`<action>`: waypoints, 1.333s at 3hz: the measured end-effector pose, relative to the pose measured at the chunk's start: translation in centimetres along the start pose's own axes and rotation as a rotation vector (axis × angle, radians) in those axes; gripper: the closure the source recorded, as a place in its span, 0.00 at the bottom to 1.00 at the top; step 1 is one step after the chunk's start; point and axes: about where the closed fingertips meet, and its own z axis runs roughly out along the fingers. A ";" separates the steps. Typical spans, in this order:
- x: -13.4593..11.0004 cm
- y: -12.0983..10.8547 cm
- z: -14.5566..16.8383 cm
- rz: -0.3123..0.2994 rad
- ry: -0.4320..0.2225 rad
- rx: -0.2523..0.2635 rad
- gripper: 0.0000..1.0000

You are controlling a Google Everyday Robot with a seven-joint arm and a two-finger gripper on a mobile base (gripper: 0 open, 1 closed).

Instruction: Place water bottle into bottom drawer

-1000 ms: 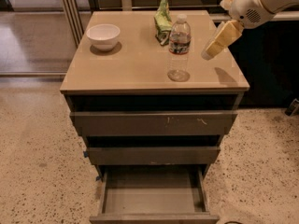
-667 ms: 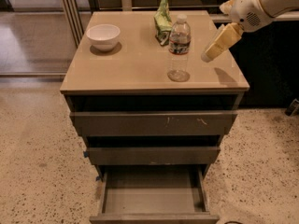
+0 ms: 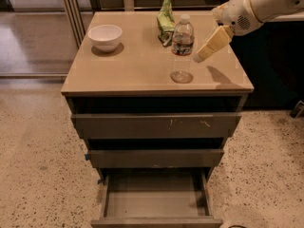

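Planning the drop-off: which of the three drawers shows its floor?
The bottom drawer, pulled far out with its floor showing; the top drawer and middle drawer barely protrude. The gripper hovers beside the water bottle.

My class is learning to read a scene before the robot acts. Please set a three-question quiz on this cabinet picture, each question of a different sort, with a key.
1. True or false: the water bottle stands upright on the cabinet top, not yet in the bottom drawer.
2. Where is the gripper? A) above the cabinet top, just to the picture's right of the bottle; B) inside the bottom drawer; C) on the picture's left side of the cabinet.
3. Short answer: which of the three drawers is pulled out far enough to show its floor?

Key: 1 true; 2 A; 3 the bottom drawer.
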 end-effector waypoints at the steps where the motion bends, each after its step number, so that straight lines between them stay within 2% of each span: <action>1: -1.3 -0.4 1.7 -0.012 -0.033 -0.025 0.00; 2: -2.3 -0.5 3.2 -0.020 -0.055 -0.048 0.00; 4: -2.8 -0.5 6.5 -0.021 -0.090 -0.062 0.00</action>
